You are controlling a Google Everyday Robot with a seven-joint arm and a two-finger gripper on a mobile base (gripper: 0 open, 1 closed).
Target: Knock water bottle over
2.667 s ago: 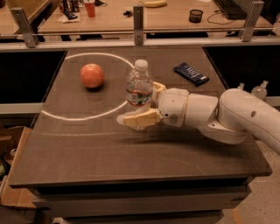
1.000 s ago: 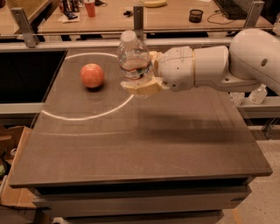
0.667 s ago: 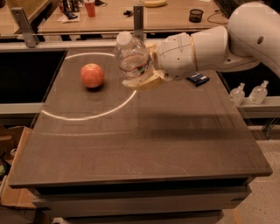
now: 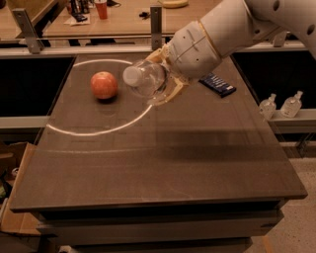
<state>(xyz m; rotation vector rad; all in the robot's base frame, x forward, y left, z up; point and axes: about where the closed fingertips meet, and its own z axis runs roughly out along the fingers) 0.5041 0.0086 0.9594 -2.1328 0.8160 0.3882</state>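
Quick status from me: my gripper is up over the back half of the counter, clamped around the water bottle. One tan finger sits under the bottle and the other runs over the top, so the jaws are closed on its body rather than spread wide.

The bottle isn't upright at all. It's tipped right over on its side in my grip, with the white cap pointing left toward the apple and the bottom end tucked back into the gripper. As far as I can tell it's held off the surface rather than lying on it, and its lowest edge looks well above the counter.

The apple stands on the counter just left of the cap, near but not touching. Both are around the white ring marked on the counter: the apple is inside it, and the bottle is over its right-hand arc.

My arm comes in from the upper right, with its big white housing right behind the gripper. A dark blue packet lies flat on the counter to the right of the gripper, partly hidden by the arm. Past the counter's right edge, on a lower ledge, two small clear pump bottles stand side by side. There's another table behind with a red cup on it.
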